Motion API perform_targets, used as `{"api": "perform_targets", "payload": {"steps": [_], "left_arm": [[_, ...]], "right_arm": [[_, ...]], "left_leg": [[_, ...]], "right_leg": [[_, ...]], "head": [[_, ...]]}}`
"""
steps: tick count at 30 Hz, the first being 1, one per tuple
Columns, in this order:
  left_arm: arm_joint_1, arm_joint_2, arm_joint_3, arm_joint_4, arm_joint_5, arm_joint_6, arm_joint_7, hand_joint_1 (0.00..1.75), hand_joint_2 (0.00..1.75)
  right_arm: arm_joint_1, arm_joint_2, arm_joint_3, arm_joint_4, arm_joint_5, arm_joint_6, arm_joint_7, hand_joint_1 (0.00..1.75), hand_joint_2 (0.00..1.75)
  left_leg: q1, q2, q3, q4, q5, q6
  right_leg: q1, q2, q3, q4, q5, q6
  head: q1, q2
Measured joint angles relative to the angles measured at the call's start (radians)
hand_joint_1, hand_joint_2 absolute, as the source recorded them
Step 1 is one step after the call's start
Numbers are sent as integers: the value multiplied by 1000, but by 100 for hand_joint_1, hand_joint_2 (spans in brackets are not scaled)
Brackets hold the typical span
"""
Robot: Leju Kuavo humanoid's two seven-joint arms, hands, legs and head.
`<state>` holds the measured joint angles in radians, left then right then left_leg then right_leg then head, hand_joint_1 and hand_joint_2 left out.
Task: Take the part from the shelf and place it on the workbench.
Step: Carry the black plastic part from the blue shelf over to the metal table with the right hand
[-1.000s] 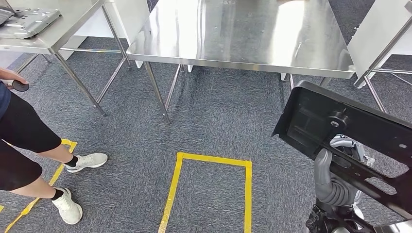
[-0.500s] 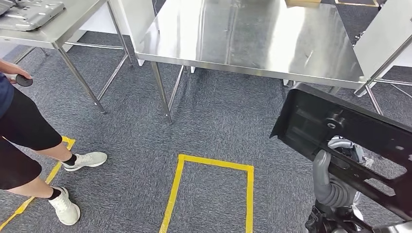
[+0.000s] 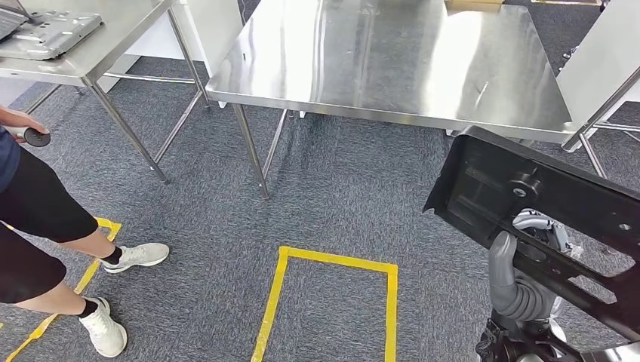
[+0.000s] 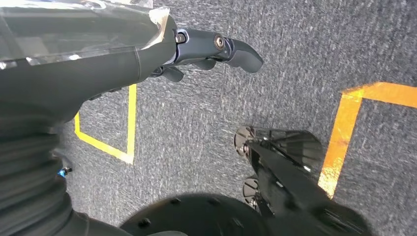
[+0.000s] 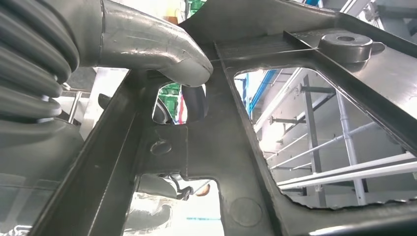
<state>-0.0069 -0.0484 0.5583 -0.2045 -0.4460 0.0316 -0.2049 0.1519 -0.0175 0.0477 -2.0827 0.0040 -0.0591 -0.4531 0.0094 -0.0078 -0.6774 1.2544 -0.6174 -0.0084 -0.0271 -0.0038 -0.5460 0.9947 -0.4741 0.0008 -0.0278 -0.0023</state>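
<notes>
Clearly the carry is under way: the robot's right hand point(image 3: 521, 290) clasps the black part point(image 3: 543, 219), a flat ribbed panel with cut-outs, at about 4 o'clock in the head view, tilted so its upper edge leans toward the workbench point(image 3: 392, 60). In the right wrist view the grey thumb point(image 5: 162, 49) presses on one rib of the part point(image 5: 275, 123) while a darker finger shows through a cut-out on the far side, so the hold looks like a pinch across a single bar.

The left hand point(image 4: 211, 49) hangs over the carpet with its fingers loosely curled and nothing in them.

Doing this step well probably means keeping the panel level enough that it does not swing on that narrow hold, and raising it above the bench's near edge before reaching forward.

The bench lies at 12 o'clock, its steel top bare across the near half, giving plenty of landing room; something tan sits at the far edge. Its front leg point(image 3: 249, 151) stands at 11 o'clock. A yellow taped box point(image 3: 332, 302) marks the floor at 6 o'clock. A person point(image 3: 38, 219) stands at 9 o'clock, well apart from the part, beside a second table point(image 3: 113, 38) at 10 o'clock holding a grey metal piece point(image 3: 49, 34). Another frame at 2 o'clock narrows the right side.
</notes>
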Motion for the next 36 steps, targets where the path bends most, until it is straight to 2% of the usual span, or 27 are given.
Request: {"api": "perform_targets", "payload": {"steps": [1,2,3,4,5,6,7,10,11,13,15,16,17,18,20,21,22,23,25,27,29,30,31,32,33,35,36], "left_arm": [[1,0,1,0,-1,2,1,0,175],[1,0,1,0,-2,4,2,0,175],[1,0,1,0,-3,5,3,0,175],[1,0,1,0,-3,6,3,0,175],[0,0,1,0,-4,6,3,0,175],[-1,0,1,0,-4,6,3,0,175],[-1,0,1,0,-4,6,3,0,175],[-2,0,1,0,-4,7,3,0,175],[-2,-1,1,0,-5,7,3,0,175],[-2,-1,2,0,-5,6,2,0,175],[-2,-1,3,0,-5,6,2,0,175],[-2,-1,3,0,-5,6,2,0,175],[-2,-2,3,0,-5,5,2,0,175],[-2,-3,4,0,-5,5,2,0,175],[-2,-5,4,0,-5,3,2,0,175],[-2,-6,4,0,-5,2,2,0,175],[-1,-6,4,0,-5,1,2,0,175],[-1,-6,4,0,-5,1,2,0,175],[-2,-6,4,-1,-5,1,2,0,175],[-4,-5,4,-1,-6,0,2,0,175],[-4,-5,4,-1,-7,-2,1,0,175],[-2,-5,4,-1,-7,-3,1,0,175],[-1,-5,4,-1,-8,-3,1,0,175],[0,-5,4,-1,-9,-3,1,0,175],[0,-4,4,-1,-11,-4,1,0,175],[-1,-3,4,-1,-14,-5,1,0,175],[-1,-3,4,-1,-15,-6,0,0,175]], "right_arm": [[0,0,0,0,0,0,0,175,175],[0,0,0,0,0,0,0,175,175],[0,0,0,0,0,0,1,175,175],[0,0,0,0,0,0,1,175,175],[0,0,0,0,0,0,1,175,175],[0,0,0,0,0,0,1,175,175],[0,0,0,0,0,0,1,175,175],[-1,0,0,0,1,0,1,175,175],[-1,0,0,0,1,0,1,175,175],[-2,-1,0,0,1,0,1,175,175],[-2,-2,0,2,1,0,1,175,175],[-1,-2,0,3,1,0,1,175,175],[-1,-2,0,4,1,0,1,175,175],[-1,-2,0,5,1,0,1,175,175],[-4,-2,0,5,1,-1,1,175,175],[-6,-2,0,5,1,-1,2,175,175],[-8,-2,0,5,1,-1,2,175,175],[-10,-2,0,6,1,-1,2,175,175],[-11,-2,0,7,1,-2,2,175,175],[-13,-2,0,7,1,-2,1,175,175],[-16,-1,1,8,1,-2,1,175,175],[-16,0,2,9,1,-2,1,175,175],[-16,0,2,10,2,-2,1,175,175],[-16,0,2,12,3,-2,1,175,175],[-16,0,2,13,4,-2,1,175,175],[-17,0,2,13,7,-2,1,175,175],[-17,0,2,13,8,-3,0,175,175]], "left_leg": [[2,0,-26,29,3,-2],[4,1,-31,19,27,-3],[4,2,-13,-31,68,-2],[5,4,17,-103,114,1],[3,6,50,-170,146,4],[2,7,73,-218,164,8],[-1,7,84,-241,168,12],[-7,9,90,-252,164,32],[-6,12,93,-256,166,40],[-4,23,98,-263,167,53],[-8,35,100,-263,163,60],[-10,40,102,-263,160,62],[-12,46,105,-263,158,62],[-13,53,110,-263,154,61],[-17,66,122,-261,145,56],[-20,73,127,-260,140,51],[-23,81,132,-259,135,47],[-26,89,135,-259,132,43],[-23,102,140,-257,125,35],[-17,72,127,-219,93,22],[-10,25,74,-104,28,10],[-6,14,39,-37,0,5],[-3,10,11,11,-11,1],[1,9,-1,24,-2,-1],[4,9,7,-3,26,-3],[12,6,63,-133,101,-6],[14,1,91,-192,125,-4]], "right_leg": [[0,0,3,0,-3,0],[-1,1,7,0,-6,2],[-2,2,13,0,-11,5],[-4,3,20,0,-16,9],[-1,4,24,1,-21,15],[1,5,26,0,-26,21],[3,6,26,0,-30,27],[2,8,28,-5,-35,45],[2,8,23,8,-43,48],[3,8,-23,102,-88,42],[5,8,-101,240,-138,36],[5,8,-127,281,-146,39],[5,7,-134,284,-137,45],[5,3,-120,245,-112,52],[10,-33,-55,101,-46,61],[14,-50,-27,45,-21,57],[17,-62,-12,13,-7,51],[19,-62,-9,4,-1,44],[13,-39,-7,2,4,33],[1,-21,-3,-2,9,21],[-3,-6,-4,-4,10,13],[-3,1,-4,-3,10,11],[-4,8,-5,-3,9,11],[-4,15,-4,-3,9,11],[-6,20,-3,-3,9,12],[-7,30,2,-2,6,17],[-5,33,2,-1,4,22]], "head": [[0,0],[0,0],[0,0],[-1,0],[-1,0],[-1,0],[0,0],[2,0],[2,0],[5,0],[7,0],[8,0],[8,0],[8,0],[10,0],[11,0],[11,0],[11,0],[9,0],[7,0],[5,0],[4,0],[4,0],[4,0],[4,0],[3,0],[3,0]]}}
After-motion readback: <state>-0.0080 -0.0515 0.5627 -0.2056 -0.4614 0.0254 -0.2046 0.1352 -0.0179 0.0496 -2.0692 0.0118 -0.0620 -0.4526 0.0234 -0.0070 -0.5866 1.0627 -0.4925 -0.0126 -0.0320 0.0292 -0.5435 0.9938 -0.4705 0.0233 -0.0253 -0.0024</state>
